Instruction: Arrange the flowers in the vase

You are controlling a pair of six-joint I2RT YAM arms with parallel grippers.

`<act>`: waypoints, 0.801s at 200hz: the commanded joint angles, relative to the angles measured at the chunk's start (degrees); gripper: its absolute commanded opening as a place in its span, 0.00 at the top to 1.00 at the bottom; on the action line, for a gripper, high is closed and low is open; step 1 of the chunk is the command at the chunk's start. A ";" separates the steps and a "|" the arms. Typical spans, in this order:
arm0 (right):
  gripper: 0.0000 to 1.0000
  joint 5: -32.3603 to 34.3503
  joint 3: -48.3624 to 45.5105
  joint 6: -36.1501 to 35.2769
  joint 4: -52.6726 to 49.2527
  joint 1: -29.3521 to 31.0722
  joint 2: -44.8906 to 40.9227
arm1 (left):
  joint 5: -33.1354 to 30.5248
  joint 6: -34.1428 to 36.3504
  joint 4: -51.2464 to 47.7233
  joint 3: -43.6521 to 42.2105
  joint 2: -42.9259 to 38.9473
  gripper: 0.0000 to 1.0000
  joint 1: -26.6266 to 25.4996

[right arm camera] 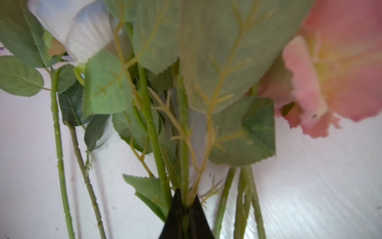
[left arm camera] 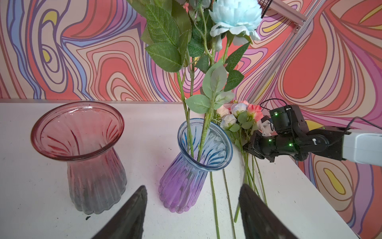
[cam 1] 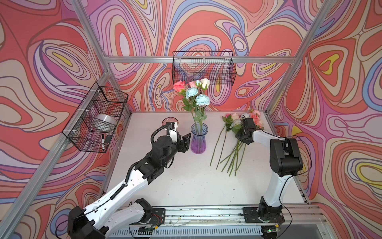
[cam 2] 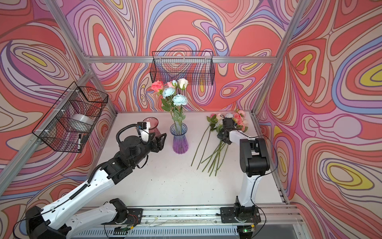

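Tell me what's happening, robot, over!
Right gripper shut on stem in pile. Left gripper open beside blue vase. Several flowers already in vase. Nothing in the way.

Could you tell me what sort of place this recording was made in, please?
Probably a robot lab cell, not a home: a left arm and right arm mounted on a rail, an aluminium frame lined with a printed backdrop, and a wire basket hung on it.

left arm [cam 1: 132, 182] extended, left gripper [left arm camera: 193, 186] spread open | right arm [cam 1: 275, 186] bent down, right gripper [right arm camera: 186, 192] clamped on stem [right arm camera: 184, 128]
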 commanded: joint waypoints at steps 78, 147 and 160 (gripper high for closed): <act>0.99 -1.35 -3.20 -0.47 -0.04 -0.20 -13.79 | 1.70 -1.20 -0.24 1.93 -0.19 0.29 0.86; 1.00 -8.23 -6.26 -1.92 4.51 1.36 -27.12 | 0.70 -0.06 0.42 1.48 -1.46 0.28 1.63; 1.00 -8.25 -6.30 -2.90 4.79 2.55 -29.65 | 0.84 0.24 0.52 1.48 -1.81 0.28 2.10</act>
